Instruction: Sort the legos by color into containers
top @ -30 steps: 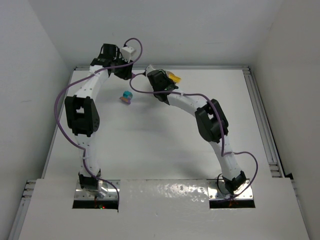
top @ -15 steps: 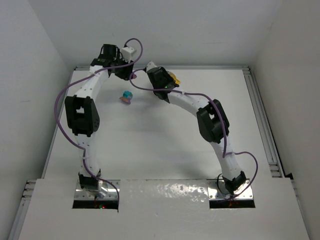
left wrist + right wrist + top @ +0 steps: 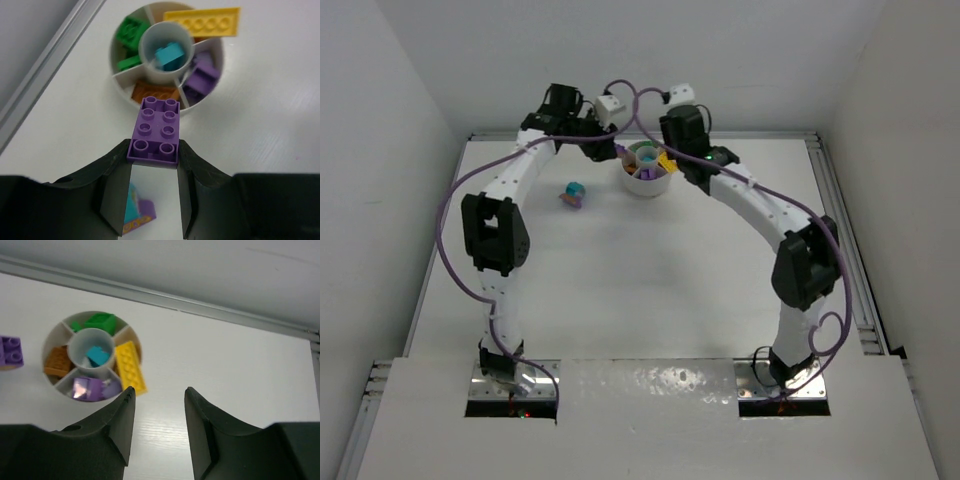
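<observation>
The white counter carries everything, and the round white dish sits at its far end with my two sets of jaws on either side. The left jaws are pinching the near end of a purple brick, held just short of the dish; in the left wrist view its far end lines up with the section holding an orange brick. The right jaws hang spread and empty beside the dish, near the yellow plate that lies across the rim. To do this well I'd shift the brick sideways over the neighbouring section with the purple bricks, turn it to follow the wedge, come low, and only then let go. That section looks crowded, so the brick could perch on a divider. A teal and purple pair waits on the counter. I can read no brand or lettering anywhere; the studs are too blurred.
</observation>
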`<action>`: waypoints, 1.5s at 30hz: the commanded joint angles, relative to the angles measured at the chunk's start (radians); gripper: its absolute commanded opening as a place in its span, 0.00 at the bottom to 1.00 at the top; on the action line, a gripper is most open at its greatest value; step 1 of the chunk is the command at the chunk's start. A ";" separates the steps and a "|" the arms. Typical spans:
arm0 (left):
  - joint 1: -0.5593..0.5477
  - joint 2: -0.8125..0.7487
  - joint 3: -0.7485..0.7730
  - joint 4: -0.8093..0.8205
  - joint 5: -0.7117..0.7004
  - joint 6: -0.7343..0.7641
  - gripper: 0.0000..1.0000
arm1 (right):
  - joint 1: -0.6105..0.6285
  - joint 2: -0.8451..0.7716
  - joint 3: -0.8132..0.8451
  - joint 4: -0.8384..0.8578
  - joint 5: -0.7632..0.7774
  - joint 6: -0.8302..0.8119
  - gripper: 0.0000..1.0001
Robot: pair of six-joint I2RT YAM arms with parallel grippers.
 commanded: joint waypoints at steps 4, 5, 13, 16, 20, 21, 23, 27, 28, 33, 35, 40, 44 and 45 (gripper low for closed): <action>-0.146 0.047 0.101 0.005 0.033 0.242 0.00 | -0.083 -0.162 -0.193 0.019 -0.071 0.079 0.43; -0.158 0.051 0.104 0.006 0.016 0.256 0.00 | -0.084 -0.185 -0.216 0.015 -0.065 0.076 0.43; -0.226 0.108 0.111 0.034 -0.157 0.309 0.00 | -0.149 -0.256 -0.311 -0.018 -0.039 0.164 0.43; -0.253 0.122 0.120 0.049 -0.225 0.308 0.00 | -0.181 -0.265 -0.322 -0.039 -0.077 0.216 0.44; -0.273 0.128 0.155 0.051 -0.275 0.262 0.00 | -0.222 -0.283 -0.356 -0.018 -0.209 0.231 0.45; -0.272 0.119 0.163 0.056 -0.265 0.212 0.00 | -0.227 -0.308 -0.374 0.049 -0.281 0.176 0.48; -0.245 0.093 0.137 0.059 -0.167 0.179 0.00 | -0.230 -0.349 -0.490 0.152 -0.541 0.046 0.55; -0.191 -0.014 0.095 0.007 0.039 0.271 0.00 | -0.282 -0.475 -0.746 0.463 -0.824 -0.137 0.67; -0.169 -0.036 0.086 -0.024 0.088 0.330 0.00 | -0.305 -0.507 -0.767 0.503 -0.905 -0.146 0.68; -0.120 -0.148 -0.032 -0.101 0.323 0.512 0.00 | -0.363 -0.481 -0.642 0.445 -1.239 -0.021 0.66; -0.117 -0.175 -0.095 -0.122 0.358 0.591 0.00 | -0.365 -0.426 -0.562 0.360 -1.220 0.153 0.65; -0.103 -0.242 -0.184 -0.106 0.432 0.679 0.00 | -0.365 -0.342 -0.557 0.592 -1.289 0.647 0.63; -0.094 -0.246 -0.176 -0.080 0.514 0.672 0.00 | -0.360 -0.265 -0.618 0.951 -1.325 1.070 0.62; -0.094 -0.251 -0.176 -0.076 0.527 0.670 0.00 | -0.356 -0.254 -0.626 0.987 -1.320 1.082 0.62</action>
